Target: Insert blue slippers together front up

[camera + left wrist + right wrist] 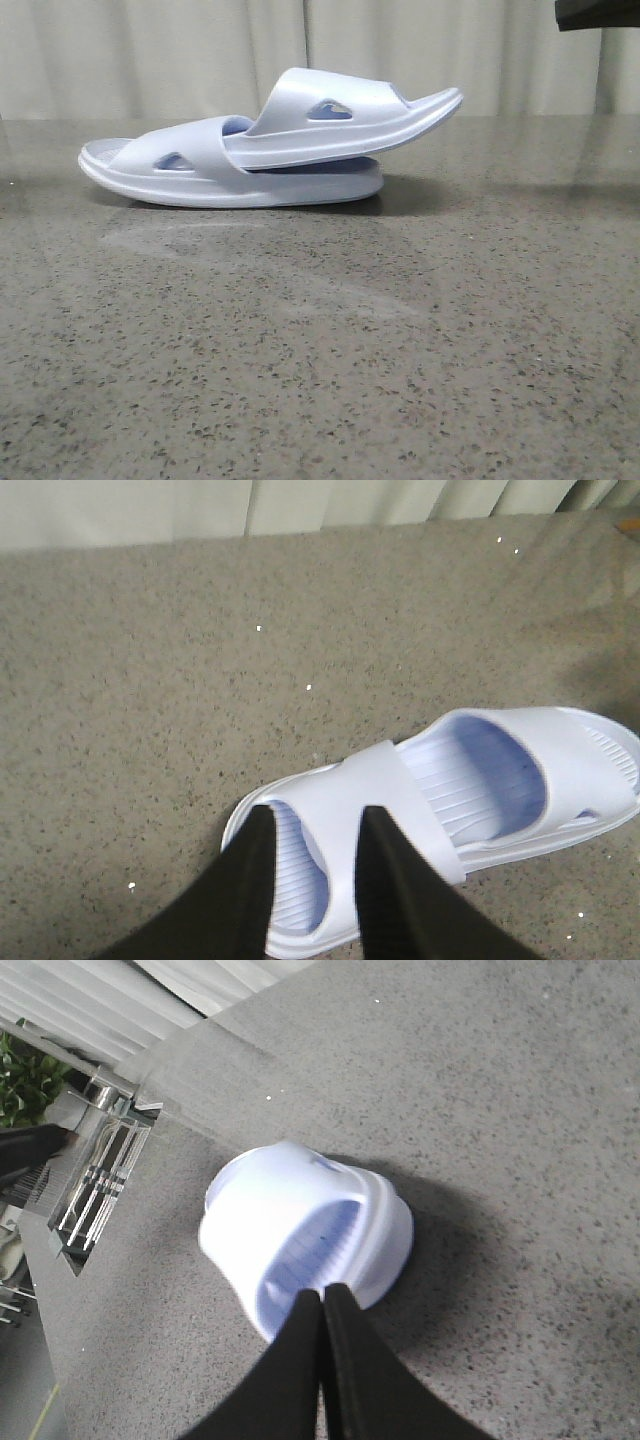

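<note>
Upper blue slipper [340, 120] wedged under lower slipper [200, 170] strap, mid-frame, nested; left gripper [312, 870] spread, right gripper [322, 1335] pressed together

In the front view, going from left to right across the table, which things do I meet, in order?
Lower slipper lying flat → upper slipper pushed under its strap and tilted up → bare table.

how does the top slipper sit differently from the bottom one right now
The bottom slipper lies flat on the table; the top slipper is tilted, its right end raised off the surface. The top slipper's lower end is tucked under the bottom slipper's strap, while the bottom slipper's own left end lies open. The top one overhangs further right. Both are pale blue slides with triangular side cut-outs.
</note>
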Motion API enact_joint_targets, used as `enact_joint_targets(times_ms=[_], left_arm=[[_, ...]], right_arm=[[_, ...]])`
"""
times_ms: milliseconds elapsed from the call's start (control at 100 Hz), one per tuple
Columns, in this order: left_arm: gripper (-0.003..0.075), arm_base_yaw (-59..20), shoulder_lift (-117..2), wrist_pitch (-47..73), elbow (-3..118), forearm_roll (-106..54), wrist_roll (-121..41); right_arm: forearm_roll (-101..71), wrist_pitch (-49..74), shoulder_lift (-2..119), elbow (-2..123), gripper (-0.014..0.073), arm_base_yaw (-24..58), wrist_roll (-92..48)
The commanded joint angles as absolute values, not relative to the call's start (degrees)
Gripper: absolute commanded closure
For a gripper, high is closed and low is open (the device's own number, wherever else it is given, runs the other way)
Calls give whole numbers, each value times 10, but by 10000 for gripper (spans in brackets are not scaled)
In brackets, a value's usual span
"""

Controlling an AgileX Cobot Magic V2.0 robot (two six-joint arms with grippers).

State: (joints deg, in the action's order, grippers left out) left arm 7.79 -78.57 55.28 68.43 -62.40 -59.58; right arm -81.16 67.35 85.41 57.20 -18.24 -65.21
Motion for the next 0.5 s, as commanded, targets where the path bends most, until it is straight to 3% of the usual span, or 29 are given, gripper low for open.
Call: enact_joint_targets(times_ms=[0, 250, 490], left_arm=[[705, 74, -733, 535, 703, -666, -600], [705, -8, -653, 361, 687, -638, -601], [705, -116, -567, 143, 564, -581, -603]], right_arm=[[-837, 682, 803, 587, 676, -180, -657], [-788, 464, 659, 534, 673, -110, -657], [-740, 193, 512, 411, 673, 10, -657]])
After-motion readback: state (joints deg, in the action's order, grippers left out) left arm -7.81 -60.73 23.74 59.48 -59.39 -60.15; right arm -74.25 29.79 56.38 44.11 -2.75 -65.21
